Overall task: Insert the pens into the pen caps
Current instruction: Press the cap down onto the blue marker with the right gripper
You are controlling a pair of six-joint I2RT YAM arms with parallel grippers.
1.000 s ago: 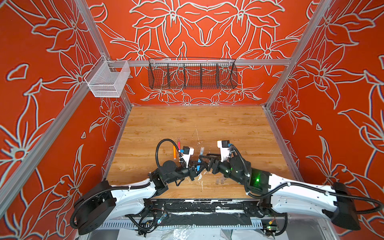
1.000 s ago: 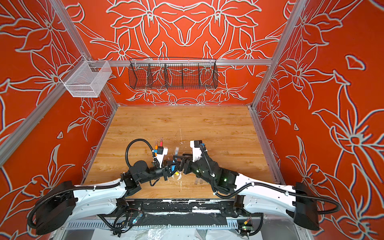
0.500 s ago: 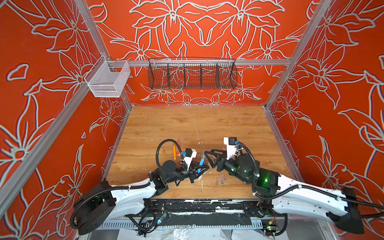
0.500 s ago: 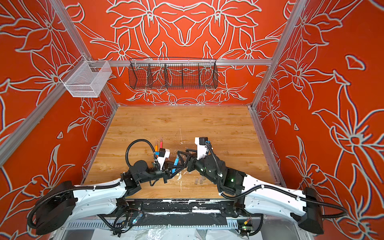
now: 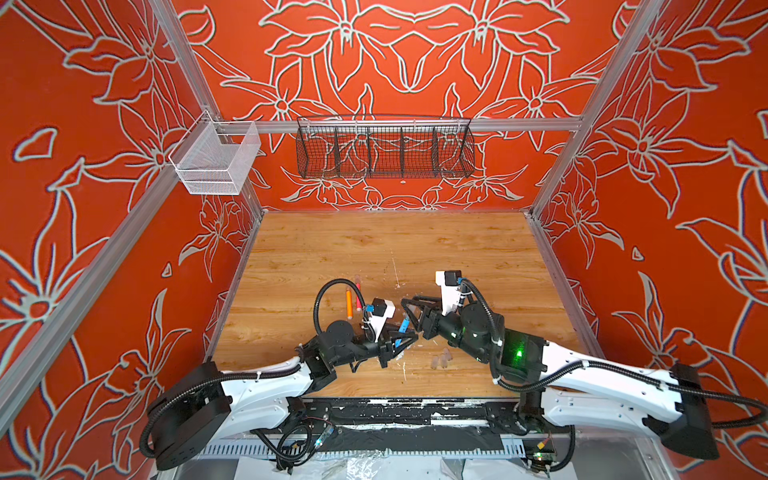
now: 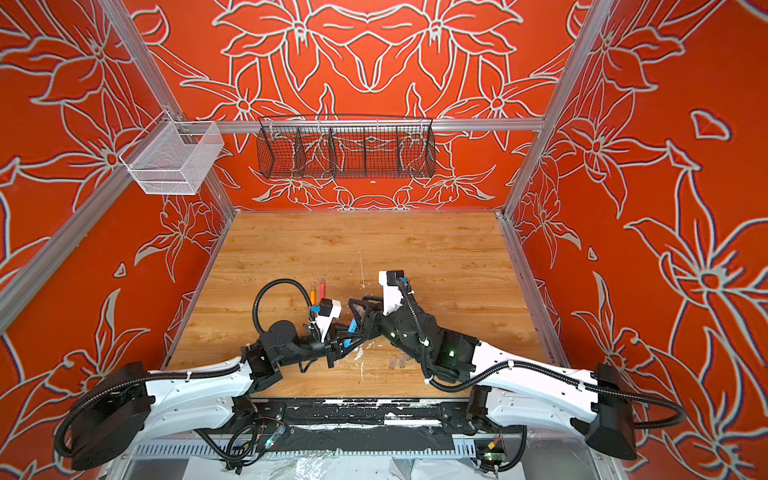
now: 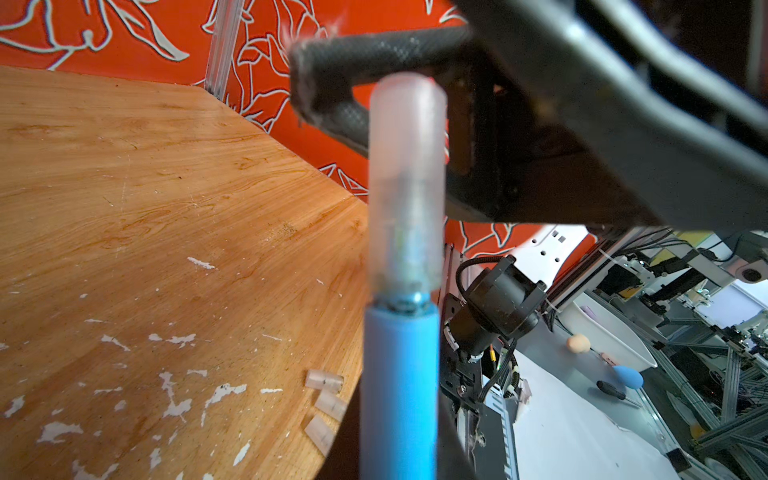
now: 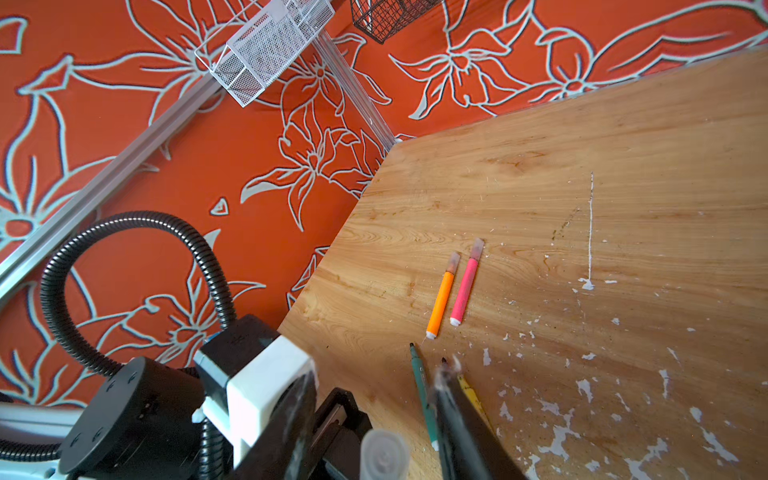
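Over the front middle of the counter [image 5: 374, 249], the blue pen [image 7: 399, 395] is clamped in the left end effector [image 5: 400, 341], with a translucent cap [image 7: 407, 187] seated over its tip. The right end effector [image 5: 411, 318] is spread apart on either side of that cap; contact cannot be confirmed. Capped orange pen [image 8: 441, 299] and pink pen [image 8: 465, 286] are laid side by side farther back, green pen [image 8: 419, 382] and yellow pen [image 8: 469, 390] nearer, three loose caps [image 7: 324, 399] grouped toward the right arm.
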